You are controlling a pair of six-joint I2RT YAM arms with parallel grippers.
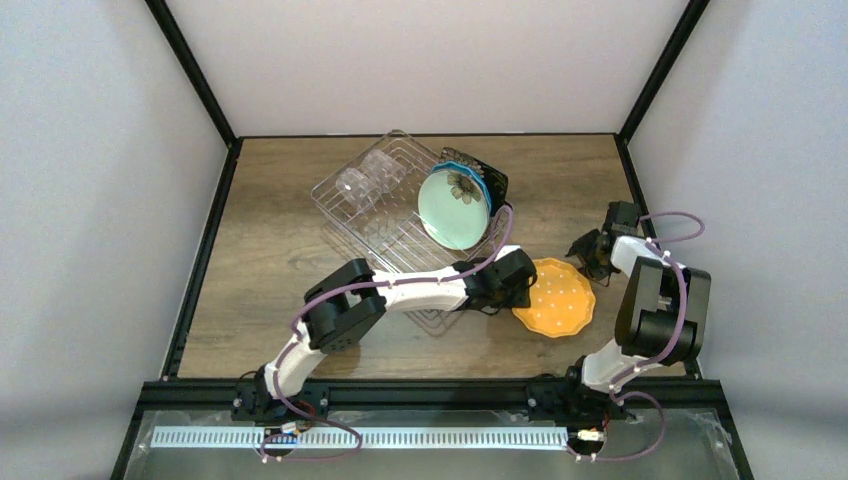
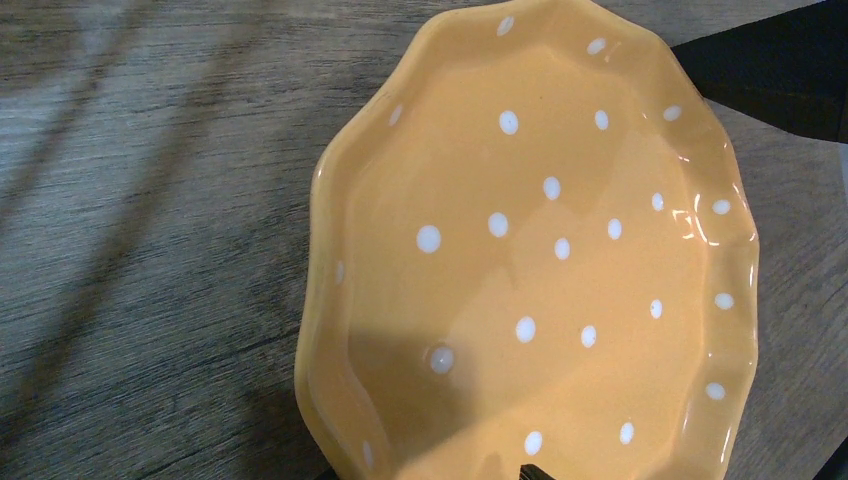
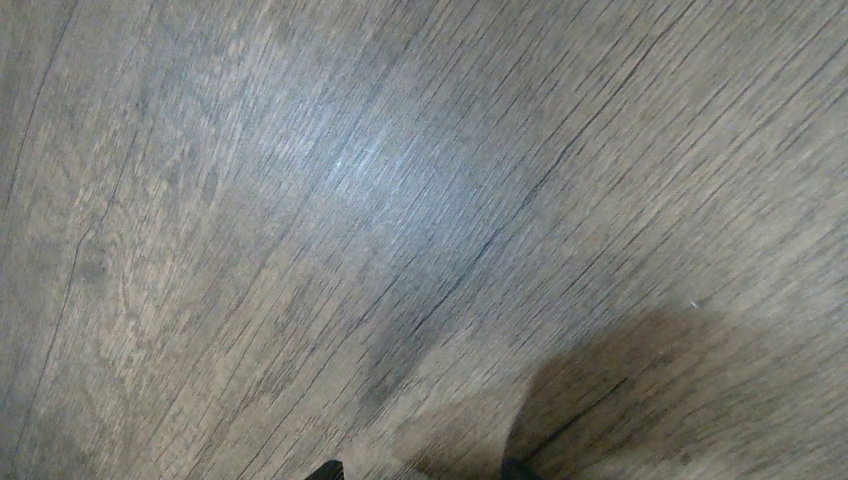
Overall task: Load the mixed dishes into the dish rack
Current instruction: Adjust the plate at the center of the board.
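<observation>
Left gripper (image 1: 517,291) hung wide open, empty, right over the orange dotted plate (image 2: 540,260) lying flat on the table (image 1: 270,285). Right gripper (image 1: 583,249), open too, sat just beside that plate.

Table (image 1: 270,250): brown wood-grain top. Items directly on it: silvery wire dish rack (image 1: 385,235); orange white-dotted plate (image 1: 560,297), flat, beside rack.
</observation>
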